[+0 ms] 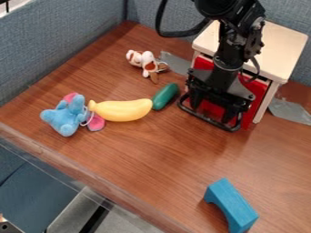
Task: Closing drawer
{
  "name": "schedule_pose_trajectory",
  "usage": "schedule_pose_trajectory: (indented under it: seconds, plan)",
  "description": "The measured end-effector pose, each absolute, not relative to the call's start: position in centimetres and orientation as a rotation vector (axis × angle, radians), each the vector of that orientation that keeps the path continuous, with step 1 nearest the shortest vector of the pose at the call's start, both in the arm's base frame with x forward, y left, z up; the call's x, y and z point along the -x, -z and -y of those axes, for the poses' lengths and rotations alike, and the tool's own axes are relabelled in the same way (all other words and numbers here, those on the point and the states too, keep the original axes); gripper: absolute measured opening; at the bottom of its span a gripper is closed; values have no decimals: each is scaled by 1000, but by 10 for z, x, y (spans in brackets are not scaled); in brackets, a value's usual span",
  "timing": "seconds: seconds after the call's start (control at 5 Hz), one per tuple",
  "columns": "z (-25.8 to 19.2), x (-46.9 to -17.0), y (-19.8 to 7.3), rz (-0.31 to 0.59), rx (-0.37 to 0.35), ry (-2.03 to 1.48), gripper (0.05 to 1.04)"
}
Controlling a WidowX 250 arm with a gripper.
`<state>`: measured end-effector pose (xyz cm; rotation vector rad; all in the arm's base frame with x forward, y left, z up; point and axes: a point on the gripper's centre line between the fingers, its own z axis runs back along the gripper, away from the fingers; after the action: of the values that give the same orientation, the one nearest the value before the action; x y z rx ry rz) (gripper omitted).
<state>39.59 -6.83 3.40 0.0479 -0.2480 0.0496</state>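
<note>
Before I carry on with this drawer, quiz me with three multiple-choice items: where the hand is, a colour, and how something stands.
1. Where is the hand?
A) Over the banana
B) At the red drawer front
C) Over the plush toys

2. What colour is the arched block?
A) Yellow
B) Green
C) Blue

3. How does the small cabinet stand?
A) Upright
B) Tipped on its side
C) Upside down

Right letters:
1. B: the hand hangs down right in front of the red panel.
2. C: the block is blue all over its visible faces.
3. A: its pale top faces up, with the drawer front facing out below it.
</note>
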Motion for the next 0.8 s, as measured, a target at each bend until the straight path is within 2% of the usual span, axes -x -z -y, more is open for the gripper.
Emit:
schedule_pose_trajectory:
  seconds: [0.4, 0.8]
  plan:
    - [67, -407, -21, 211, -58, -68, 993]
    - [69, -409, -23, 210, -46, -73, 993]
